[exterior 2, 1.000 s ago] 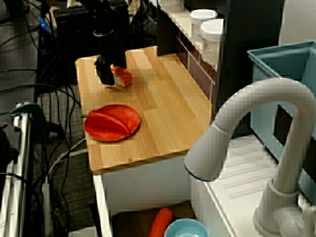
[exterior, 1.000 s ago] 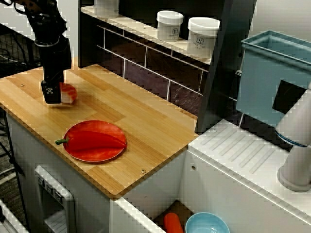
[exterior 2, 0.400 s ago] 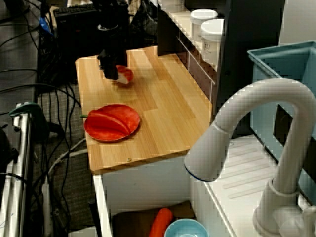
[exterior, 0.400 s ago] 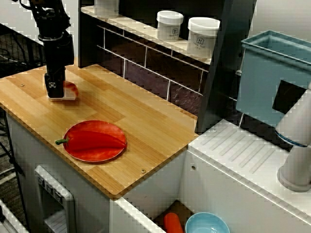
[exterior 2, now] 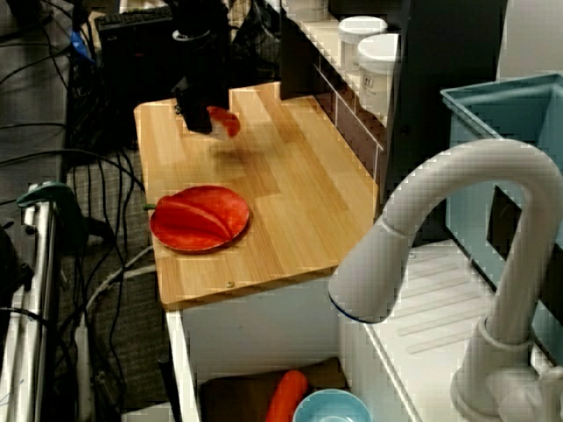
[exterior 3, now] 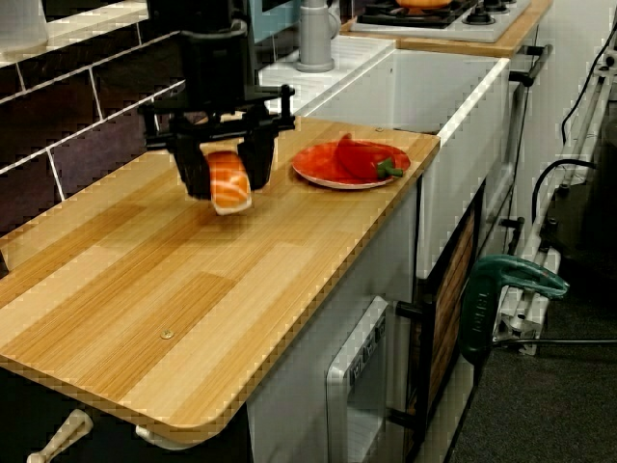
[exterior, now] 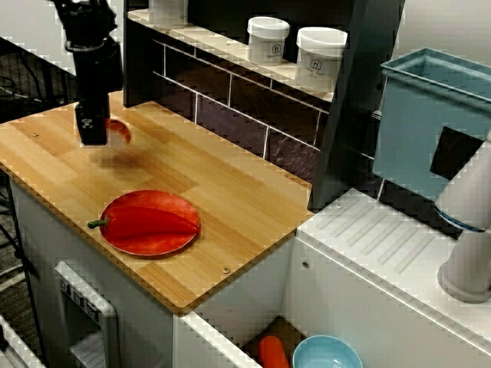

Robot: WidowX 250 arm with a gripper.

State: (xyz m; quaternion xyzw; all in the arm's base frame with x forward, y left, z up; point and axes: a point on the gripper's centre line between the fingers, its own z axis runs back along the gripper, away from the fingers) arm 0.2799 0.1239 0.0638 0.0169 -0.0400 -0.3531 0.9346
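1. The gripper [exterior 3: 224, 174] is clamped on a piece of salmon sushi [exterior 3: 229, 189], with its jaws pressing both sides.
2. The sushi hangs just above the far left part of the wooden counter [exterior: 230, 192], with its shadow beneath it.
3. A red plate [exterior: 153, 245] holding a pepper [exterior: 146, 219] sits nearer, well apart from the sushi.
4. Three white jars [exterior: 321, 57] stand on the far shelf [exterior: 211, 38].

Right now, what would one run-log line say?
hand: shut on salmon sushi | sushi: held clear above wooden counter | nearby: red pepper on red plate

The arm [exterior 3: 214, 58] points straight down, its hand [exterior 3: 227, 178] clamped tight.
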